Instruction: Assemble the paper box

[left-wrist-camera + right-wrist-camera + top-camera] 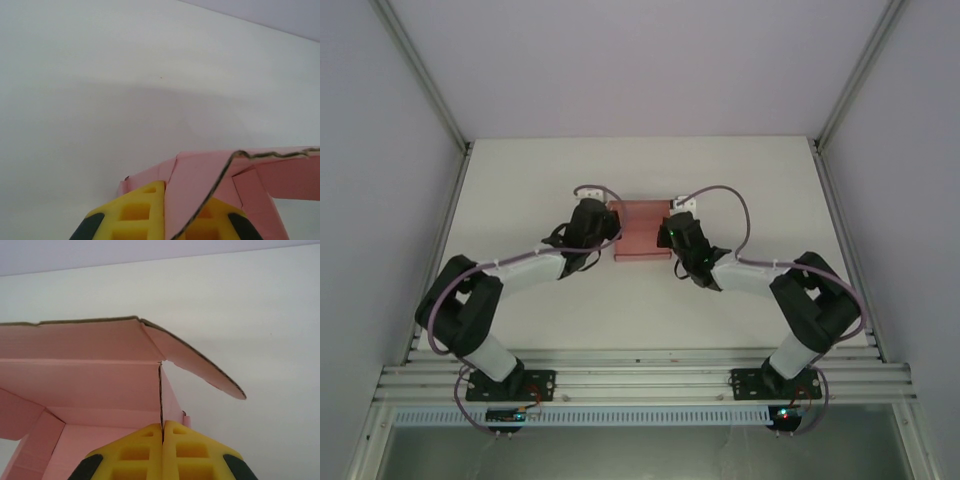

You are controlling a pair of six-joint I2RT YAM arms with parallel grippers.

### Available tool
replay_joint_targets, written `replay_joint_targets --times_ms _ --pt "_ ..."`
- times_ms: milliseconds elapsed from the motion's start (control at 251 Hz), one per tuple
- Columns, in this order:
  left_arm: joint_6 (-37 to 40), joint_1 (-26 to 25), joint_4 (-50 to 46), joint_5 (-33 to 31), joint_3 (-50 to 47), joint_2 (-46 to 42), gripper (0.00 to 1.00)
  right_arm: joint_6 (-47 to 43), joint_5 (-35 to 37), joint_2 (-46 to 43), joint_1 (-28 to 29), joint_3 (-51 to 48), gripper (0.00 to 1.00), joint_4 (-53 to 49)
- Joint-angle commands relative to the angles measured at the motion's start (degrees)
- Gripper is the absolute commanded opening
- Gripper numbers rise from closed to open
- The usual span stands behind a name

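The pink paper box (pixel 642 228) lies partly folded in the middle of the white table, between my two grippers. My left gripper (pixel 603 222) holds its left side: in the left wrist view the yellow fingers (pixel 135 212) are shut on a pink flap (pixel 192 190) of the box. My right gripper (pixel 672 228) holds its right side. In the right wrist view its yellow fingers (pixel 145 450) pinch the upright side wall (pixel 161 395) edge-on. Past that pinch I see the box's back wall (pixel 85 372) raised and a curved flap (pixel 200 367) hanging over the table.
The white tabletop (pixel 520 200) stretches around the box, bounded by grey side walls and metal frame posts (pixel 420 70). An aluminium rail (pixel 640 380) carries both arm bases at the near edge. Cables loop above each wrist.
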Motion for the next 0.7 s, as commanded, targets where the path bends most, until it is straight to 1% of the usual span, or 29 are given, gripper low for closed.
replay_joint_targets --times_ms 0,56,108,172,239,387,423,507,567,595,651,694 --pt "1.8 -1.6 2.4 4.7 -2.3 -2.3 0.01 1.1 1.1 -1.3 2.5 -3.5 0.07 -1.8" --pt "2.5 -2.4 2.6 4.9 -3.8 -2.4 0.02 1.0 2.3 -1.6 3.2 -5.1 0.09 -1.8" --pt "2.4 -3.5 3.7 4.1 -5.7 -2.4 0.02 0.6 2.6 -1.7 3.6 -6.5 0.09 -1.7" --pt "3.4 -4.3 5.6 4.9 -8.0 -2.1 0.02 0.7 2.2 -1.9 3.7 -8.2 0.09 -1.7" --pt "4.9 -5.4 5.5 5.1 -9.8 -2.4 0.02 1.3 1.5 -2.5 4.1 -10.1 0.09 -1.6" --pt "5.0 -7.0 5.6 3.9 -13.4 -4.4 0.02 1.1 2.0 -4.2 5.3 -13.3 0.11 -1.2" --pt "5.1 -7.2 5.2 3.6 -13.9 -4.9 0.03 0.9 2.8 -4.8 5.6 -13.7 0.12 -1.7" --pt "5.9 -7.7 4.3 3.9 -15.1 -5.9 0.08 0.9 3.6 -6.4 5.9 -13.8 0.16 -2.5" --pt "6.0 -8.0 3.2 4.7 -15.6 -6.7 0.14 1.3 3.6 -7.7 6.0 -13.9 0.18 -3.6" --pt "6.1 -8.1 2.2 4.8 -15.7 -7.0 0.14 1.2 3.4 -8.3 6.0 -13.9 0.20 -4.4" --pt "5.8 -8.3 0.4 4.3 -15.6 -7.8 0.17 0.8 3.4 -9.4 6.1 -13.8 0.26 -5.7" --pt "5.7 -8.2 -0.7 4.2 -15.7 -8.3 0.20 0.3 3.3 -10.3 6.1 -13.8 0.33 -6.9"
